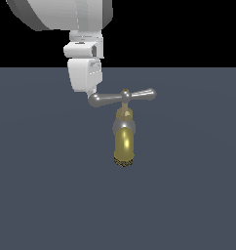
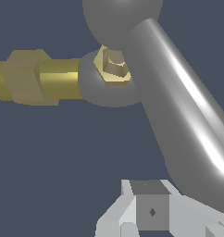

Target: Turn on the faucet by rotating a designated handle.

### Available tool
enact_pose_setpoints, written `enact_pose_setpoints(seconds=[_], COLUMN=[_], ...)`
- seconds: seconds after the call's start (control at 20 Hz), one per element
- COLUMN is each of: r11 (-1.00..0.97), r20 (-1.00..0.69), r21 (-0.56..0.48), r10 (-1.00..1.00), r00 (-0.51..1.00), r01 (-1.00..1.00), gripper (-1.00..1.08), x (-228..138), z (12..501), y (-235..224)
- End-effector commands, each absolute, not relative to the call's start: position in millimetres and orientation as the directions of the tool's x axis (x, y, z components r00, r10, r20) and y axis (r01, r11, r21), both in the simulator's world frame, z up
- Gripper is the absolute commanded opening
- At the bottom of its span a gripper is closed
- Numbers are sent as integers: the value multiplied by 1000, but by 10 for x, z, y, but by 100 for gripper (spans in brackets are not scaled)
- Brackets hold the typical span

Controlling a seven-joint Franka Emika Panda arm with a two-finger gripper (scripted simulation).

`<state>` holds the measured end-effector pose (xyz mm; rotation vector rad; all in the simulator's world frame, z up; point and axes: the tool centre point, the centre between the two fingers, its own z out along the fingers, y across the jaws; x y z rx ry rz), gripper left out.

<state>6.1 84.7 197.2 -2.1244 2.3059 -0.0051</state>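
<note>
- You see the faucet (image 1: 124, 139) standing near the middle of the dark grey floor (image 1: 42, 195), with its brass spout pointing down toward the exterior camera.
- The handle (image 1: 122, 97) lies across the top of the faucet as a silver crossbar, almost level, with a small brass knob (image 1: 125, 91) at its centre.
- The gripper (image 1: 92, 93) comes down from above and meets the end of the handle on the exterior view's left — it seems to touch the rounded bulb there.
- In the wrist view one finger (image 2: 151, 208) shows just beside the thick silver bar, but the other finger is not clearly visible, so you cannot tell whether the jaws are apart or closed.
- I judge that the step in hand is the contact with the handle's end, before the real rotation or at its very start.
- The next move calls for a sideways push on this end, in an arc around the brass knob, so that the bar turns about the stem.
- Keep the contact low on the bulb — it is round and the finger may slip off.
</note>
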Motion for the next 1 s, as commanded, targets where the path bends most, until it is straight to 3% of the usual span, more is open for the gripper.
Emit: enact_pose_setpoints(seconds=[0.0, 0.95], r11=[78, 82], r20=[0, -1], r21=[0, -3], r10=[-997, -997], r00=[-78, -82], r01=[-997, -997], gripper=[-100, -100], x=[-57, -466], z=[1971, 1973], y=[882, 611])
